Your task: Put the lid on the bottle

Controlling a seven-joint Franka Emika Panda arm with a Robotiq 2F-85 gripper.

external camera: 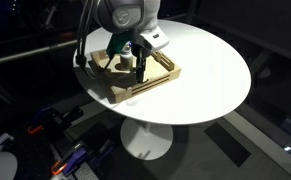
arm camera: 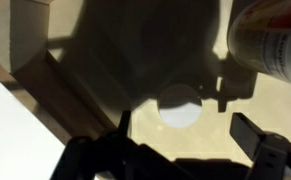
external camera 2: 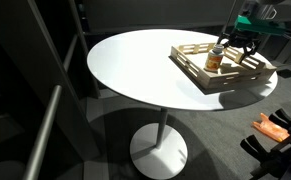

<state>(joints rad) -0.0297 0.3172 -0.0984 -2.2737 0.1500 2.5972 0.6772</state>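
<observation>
The lid (arm camera: 180, 105), a small round white cap, lies flat on the floor of the wooden tray (arm camera: 55, 85). My gripper (arm camera: 185, 135) hangs just above it, open and empty, with one dark finger on each side of the cap. The bottle (arm camera: 270, 40) stands upright in the tray close by, at the top right of the wrist view, partly cut off. In an exterior view the bottle (external camera 2: 215, 58) stands inside the tray (external camera 2: 235, 82) with my gripper (external camera 2: 241, 42) just beside it. In an exterior view my gripper (external camera: 140, 68) reaches down into the tray (external camera: 153, 86); the lid is hidden there.
The tray sits near the edge of a round white pedestal table (external camera: 205, 60), also shown in an exterior view (external camera 2: 135, 60). The tray's raised slatted rim surrounds the gripper. Dark floor and clutter (external camera 2: 275, 130) lie beyond the table.
</observation>
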